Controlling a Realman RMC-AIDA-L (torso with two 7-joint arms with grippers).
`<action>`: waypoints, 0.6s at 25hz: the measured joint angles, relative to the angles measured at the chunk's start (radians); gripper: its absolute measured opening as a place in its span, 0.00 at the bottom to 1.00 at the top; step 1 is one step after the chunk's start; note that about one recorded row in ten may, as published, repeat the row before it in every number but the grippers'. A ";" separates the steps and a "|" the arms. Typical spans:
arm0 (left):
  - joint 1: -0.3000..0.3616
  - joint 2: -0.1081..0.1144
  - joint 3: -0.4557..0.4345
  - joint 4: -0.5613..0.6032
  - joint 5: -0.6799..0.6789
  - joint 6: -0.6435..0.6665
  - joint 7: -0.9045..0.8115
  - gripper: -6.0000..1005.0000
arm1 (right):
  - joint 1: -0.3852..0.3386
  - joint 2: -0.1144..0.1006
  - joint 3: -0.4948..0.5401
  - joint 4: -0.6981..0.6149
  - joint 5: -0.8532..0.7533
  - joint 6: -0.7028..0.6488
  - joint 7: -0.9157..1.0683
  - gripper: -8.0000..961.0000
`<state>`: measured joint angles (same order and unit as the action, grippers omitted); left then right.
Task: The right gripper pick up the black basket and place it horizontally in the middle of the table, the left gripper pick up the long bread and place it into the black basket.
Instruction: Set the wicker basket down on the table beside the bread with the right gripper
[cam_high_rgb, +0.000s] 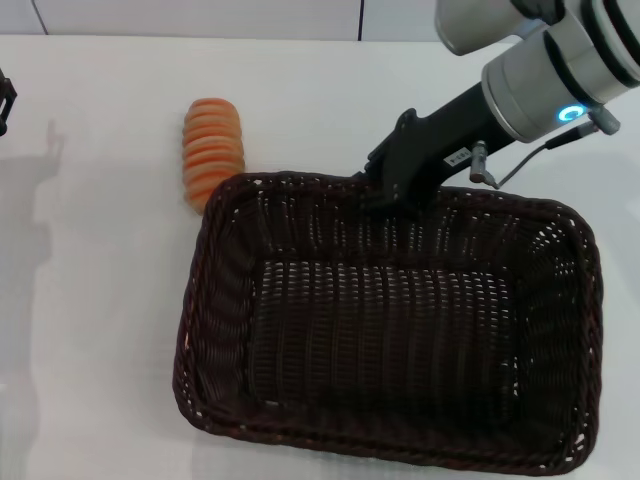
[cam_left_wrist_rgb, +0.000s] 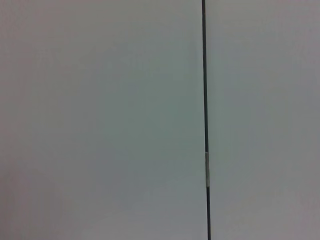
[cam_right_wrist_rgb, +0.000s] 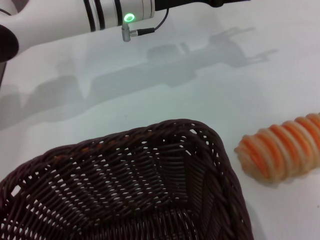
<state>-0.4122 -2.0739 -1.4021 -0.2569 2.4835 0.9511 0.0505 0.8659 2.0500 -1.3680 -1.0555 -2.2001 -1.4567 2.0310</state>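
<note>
The black basket (cam_high_rgb: 400, 330) lies lengthwise across the white table (cam_high_rgb: 90, 300), filling the middle and right of the head view. My right gripper (cam_high_rgb: 378, 195), on the arm with the blue ring, is at the middle of the basket's far rim and shut on it. The long bread (cam_high_rgb: 212, 150), banded orange and tan, lies on the table just beyond the basket's far left corner; its near end is hidden behind the rim. The right wrist view shows that basket corner (cam_right_wrist_rgb: 150, 190) with the bread (cam_right_wrist_rgb: 282, 147) beside it. My left gripper (cam_high_rgb: 5, 100) is parked at the far left edge.
The left arm with its green light (cam_right_wrist_rgb: 129, 18) stretches over the table beyond the basket in the right wrist view. The left wrist view shows only a plain pale surface with a thin dark seam (cam_left_wrist_rgb: 204, 100). A wall panel (cam_high_rgb: 200, 15) runs behind the table.
</note>
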 joint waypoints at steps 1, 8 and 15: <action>0.000 0.000 0.000 0.000 0.000 0.000 -0.004 0.78 | 0.000 0.000 0.000 0.000 0.000 0.000 0.000 0.21; 0.005 0.001 0.000 0.001 0.000 0.000 -0.010 0.78 | -0.047 0.011 0.001 -0.062 -0.024 0.100 0.006 0.22; -0.005 0.002 0.000 0.002 0.000 -0.020 -0.011 0.78 | -0.072 0.024 -0.009 -0.101 -0.021 0.131 -0.011 0.32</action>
<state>-0.4176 -2.0723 -1.4021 -0.2551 2.4835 0.9307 0.0398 0.7940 2.0745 -1.3772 -1.1562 -2.2214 -1.3254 2.0201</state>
